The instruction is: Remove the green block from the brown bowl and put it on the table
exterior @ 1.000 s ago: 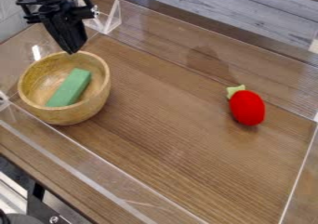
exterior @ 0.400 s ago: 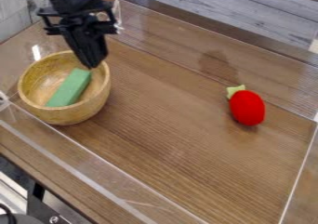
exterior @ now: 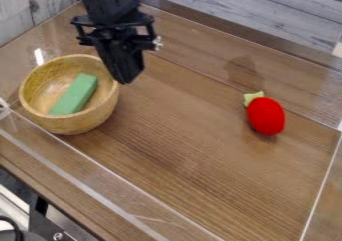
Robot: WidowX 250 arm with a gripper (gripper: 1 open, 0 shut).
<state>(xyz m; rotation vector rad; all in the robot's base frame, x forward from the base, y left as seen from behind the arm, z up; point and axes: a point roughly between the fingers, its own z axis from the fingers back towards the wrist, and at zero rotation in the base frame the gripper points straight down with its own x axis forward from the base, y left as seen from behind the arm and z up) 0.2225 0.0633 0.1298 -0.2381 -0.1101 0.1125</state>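
The green block (exterior: 76, 93) lies slanted inside the brown bowl (exterior: 83, 123), which stands at the left of the table (exterior: 187, 155). My black gripper (exterior: 127, 75) points down just beyond the bowl's right rim, above the wood and apart from the block. Its dark fingers (exterior: 123, 63) run close together and show nothing between them. Whether they stand open or shut is not clear from this view.
A red strawberry-shaped object with a small green top (exterior: 266, 115) lies at the right of the table. Low clear acrylic walls (exterior: 321, 200) edge the tabletop, and one clear panel (exterior: 40, 57) stands just behind the bowl.
The gripper has travelled to the right, from behind the bowl's far rim to beside its right rim. The green block and the bowl have stayed in place.
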